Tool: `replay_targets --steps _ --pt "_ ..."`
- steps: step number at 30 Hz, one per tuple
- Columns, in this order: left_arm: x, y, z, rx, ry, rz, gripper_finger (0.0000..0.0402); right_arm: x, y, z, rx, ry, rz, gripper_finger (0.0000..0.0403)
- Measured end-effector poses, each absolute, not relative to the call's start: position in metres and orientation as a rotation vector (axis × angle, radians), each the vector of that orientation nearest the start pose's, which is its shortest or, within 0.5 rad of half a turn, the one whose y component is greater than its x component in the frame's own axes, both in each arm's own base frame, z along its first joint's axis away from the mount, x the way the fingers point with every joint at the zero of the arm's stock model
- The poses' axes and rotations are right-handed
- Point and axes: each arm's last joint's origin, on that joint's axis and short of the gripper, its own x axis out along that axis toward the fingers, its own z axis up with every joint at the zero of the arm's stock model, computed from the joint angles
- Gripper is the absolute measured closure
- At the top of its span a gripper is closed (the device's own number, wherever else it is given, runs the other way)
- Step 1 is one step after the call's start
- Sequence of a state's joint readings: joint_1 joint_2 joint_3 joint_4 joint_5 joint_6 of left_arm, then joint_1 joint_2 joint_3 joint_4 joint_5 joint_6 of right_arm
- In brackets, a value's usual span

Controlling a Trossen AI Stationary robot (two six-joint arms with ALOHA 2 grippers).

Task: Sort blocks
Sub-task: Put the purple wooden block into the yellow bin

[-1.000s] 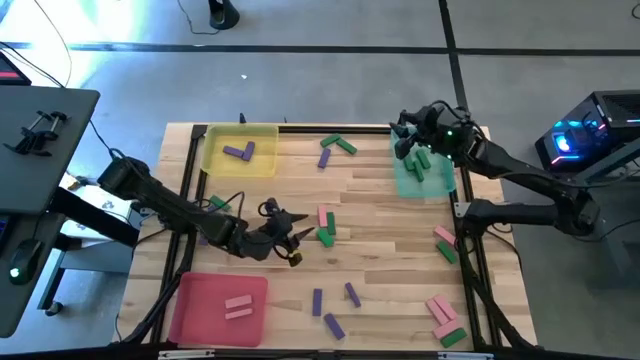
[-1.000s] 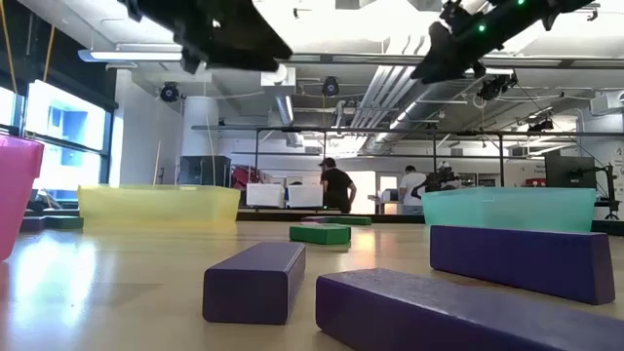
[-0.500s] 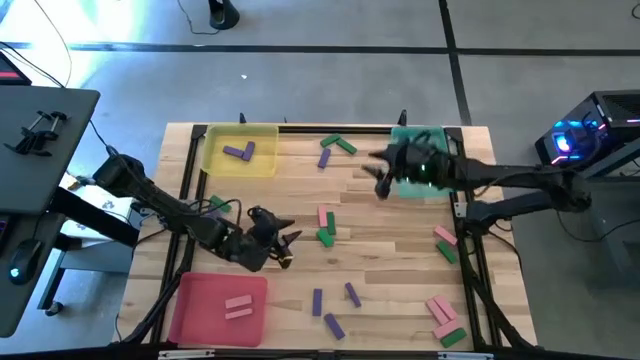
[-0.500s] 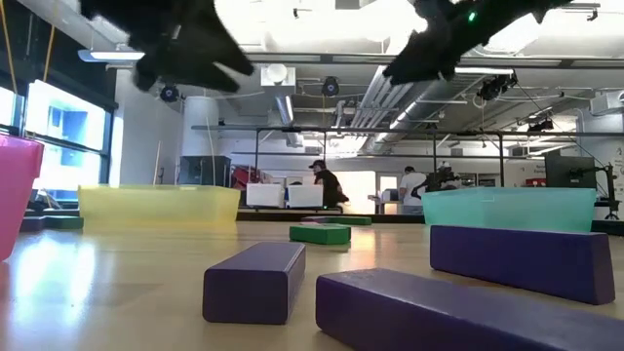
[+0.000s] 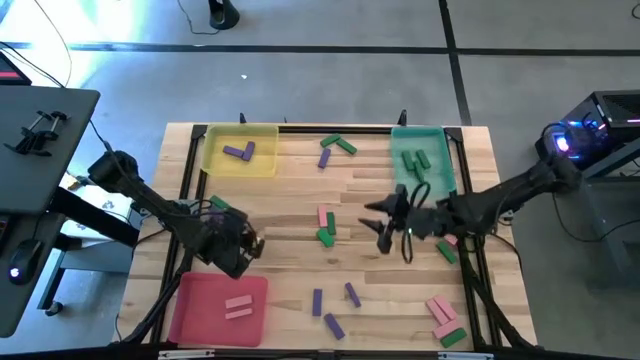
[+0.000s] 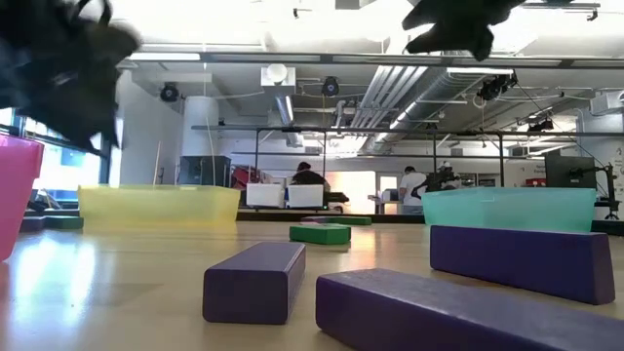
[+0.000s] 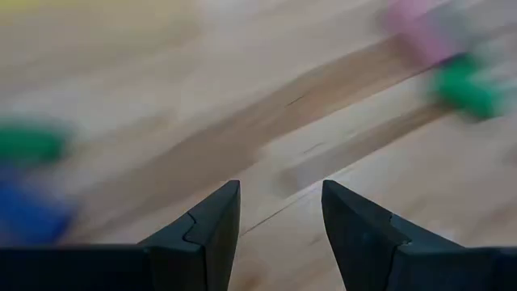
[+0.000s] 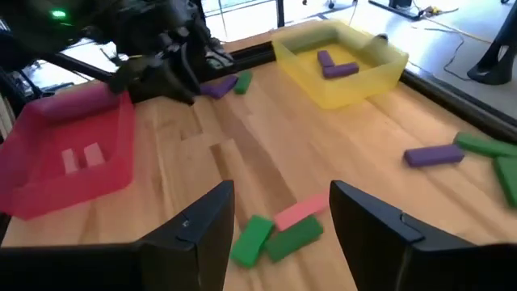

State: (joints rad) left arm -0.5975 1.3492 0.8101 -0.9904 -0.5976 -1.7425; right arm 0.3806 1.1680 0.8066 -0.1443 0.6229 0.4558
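On my left wrist feed the left gripper (image 7: pixel 280 212) shows spread fingers with nothing between them, above bare wood just beyond the red tray (image 5: pixel 215 308), which holds two pink blocks (image 5: pixel 237 305). My right gripper (image 8: pixel 281 234) is likewise spread and empty (its own view is sharp), moving mid-table to the right of a pink-and-green cluster of blocks (image 8: pixel 279 229). Outward, the yellow tray (image 5: pixel 240 150) holds two purple blocks (image 5: pixel 238 151), the teal tray (image 5: pixel 420 160) holds green blocks (image 5: pixel 414 160), and the rest lie scattered on the table (image 5: pixel 290 200).
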Motion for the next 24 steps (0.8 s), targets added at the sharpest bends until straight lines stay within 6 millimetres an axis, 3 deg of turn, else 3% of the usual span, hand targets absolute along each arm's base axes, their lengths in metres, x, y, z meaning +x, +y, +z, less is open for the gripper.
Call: replay_targets --steps 5,12,19,24 --pt "0.162 -0.095 0.189 -0.641 0.958 1.175 0.0239 0.240 0.107 0.257 0.189 0.350 -0.356 0.0213" --pt "0.146 -0.083 0.167 -0.639 0.912 1.323 0.0231 0.250 0.139 0.239 0.193 0.316 -0.298 0.0213" --pt "0.152 -0.078 0.167 -0.724 0.821 1.402 0.0214 0.245 0.165 0.229 0.159 0.322 -0.217 0.0213" --pt "0.158 -0.068 0.161 -0.798 0.861 1.487 0.0232 0.240 0.172 0.229 0.101 0.318 -0.199 0.0213"
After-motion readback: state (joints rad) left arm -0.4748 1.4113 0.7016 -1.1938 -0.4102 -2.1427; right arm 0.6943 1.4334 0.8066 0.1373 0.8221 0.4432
